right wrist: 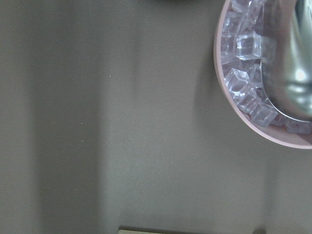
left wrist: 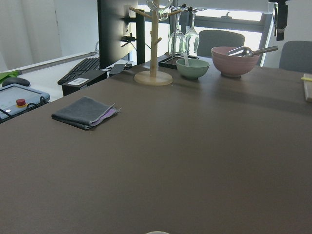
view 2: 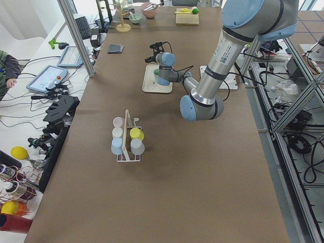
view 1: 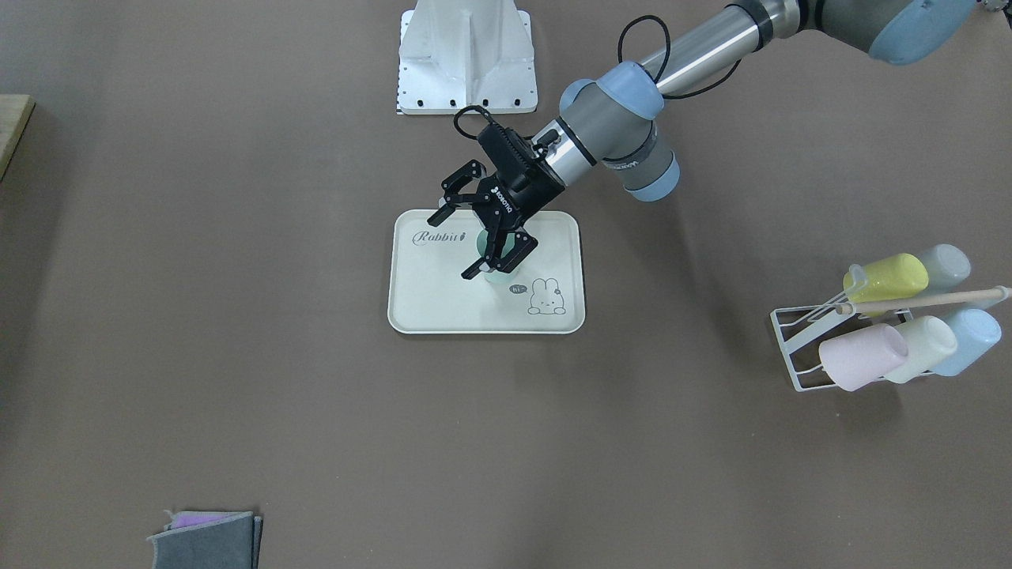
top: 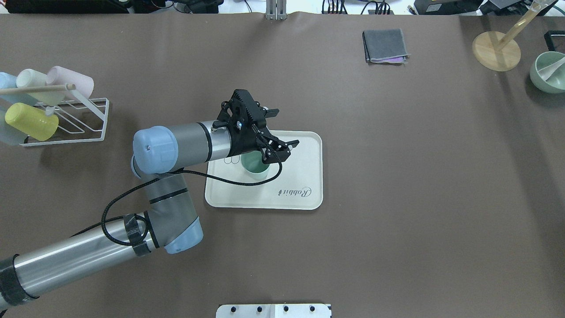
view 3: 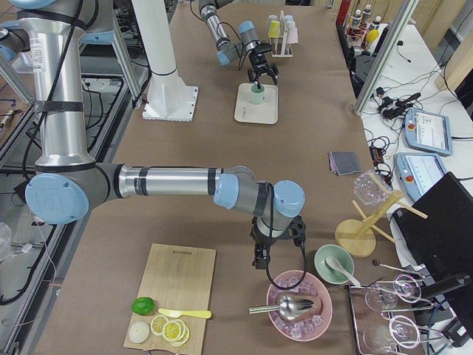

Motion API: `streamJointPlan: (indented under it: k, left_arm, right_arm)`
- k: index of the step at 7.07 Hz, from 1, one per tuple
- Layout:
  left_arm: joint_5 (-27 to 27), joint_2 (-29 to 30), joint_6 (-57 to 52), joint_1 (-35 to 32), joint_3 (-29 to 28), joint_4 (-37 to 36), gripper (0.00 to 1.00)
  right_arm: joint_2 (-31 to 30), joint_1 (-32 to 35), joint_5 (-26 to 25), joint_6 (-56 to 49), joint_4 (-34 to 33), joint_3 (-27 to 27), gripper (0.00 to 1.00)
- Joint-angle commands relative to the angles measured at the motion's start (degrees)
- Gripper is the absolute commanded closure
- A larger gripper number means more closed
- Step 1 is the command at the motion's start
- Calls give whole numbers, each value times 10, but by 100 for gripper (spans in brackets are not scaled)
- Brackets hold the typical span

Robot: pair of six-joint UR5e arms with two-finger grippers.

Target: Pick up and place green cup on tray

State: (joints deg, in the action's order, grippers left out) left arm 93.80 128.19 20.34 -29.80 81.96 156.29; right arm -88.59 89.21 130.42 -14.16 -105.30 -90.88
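The green cup (top: pixel 255 166) stands upright on the cream tray (top: pixel 304 159) near its middle. In the front view the cup (view 1: pixel 500 276) is mostly hidden behind the gripper, on the tray (view 1: pixel 443 304). My left gripper (top: pixel 287 127) is wide open and empty, tilted over the tray just above and beside the cup, and it also shows in the front view (view 1: pixel 451 249). My right gripper (view 3: pixel 262 255) hangs far off beside a pink bowl of ice (view 3: pixel 299 305). It is wide open.
A white wire rack of pastel cups (top: pixel 48 106) stands at the table's left end. A folded grey cloth (top: pixel 385 45), a wooden stand (top: pixel 496 56) and a green bowl (top: pixel 547 73) are at the far right. A cutting board with lime (view 3: pixel 174 296) lies near the right arm.
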Motion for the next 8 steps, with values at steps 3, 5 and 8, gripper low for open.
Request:
streamJointPlan:
  k: [3,5,8]
  left_arm:
    - [-4,7,-120,-63,144,-412,2]
    - [-99,8,-137,-77,173,-575,1]
    - [-130,-37,-250,-140,188,-565,1]
  right_arm:
    - [0,0,1,0,0,0,0]
    - [1,0,2,0,0,1,0]
    - [4,0,2,0,0,1,0]
